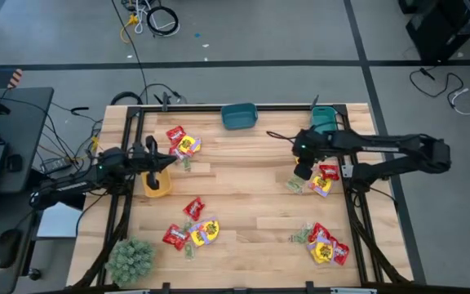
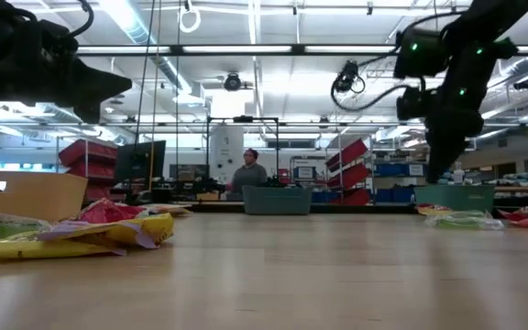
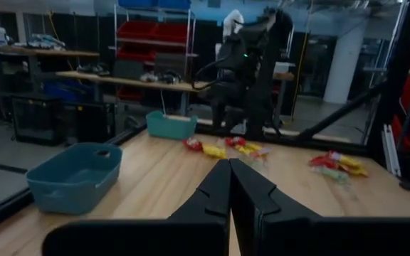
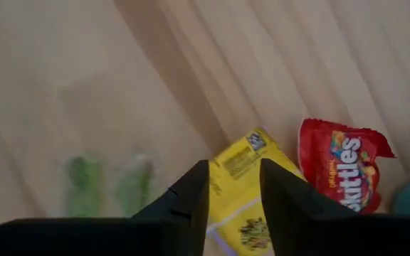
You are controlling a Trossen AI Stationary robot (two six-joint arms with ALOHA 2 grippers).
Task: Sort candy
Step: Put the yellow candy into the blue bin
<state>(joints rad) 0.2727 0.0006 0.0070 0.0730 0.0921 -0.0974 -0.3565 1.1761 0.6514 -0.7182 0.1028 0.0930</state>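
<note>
Two teal bins (image 1: 239, 116) (image 1: 323, 119) sit at the upper edge of the wooden tabletop (image 1: 243, 204), right of centre. A yellow bin (image 1: 157, 183) stands at centre left, a fuzzy green plant ball (image 1: 130, 258) at lower left.

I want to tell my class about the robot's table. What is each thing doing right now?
left gripper: shut, empty, over the yellow bin.
right gripper: open, empty, above the yellow packet.
yellow packet: flat on the table, in a candy pile.
red Skittles packet: flat on the table, beside the yellow packet.
teal bin: upright at the table's far edge.
second teal bin: upright behind the right arm.
</note>
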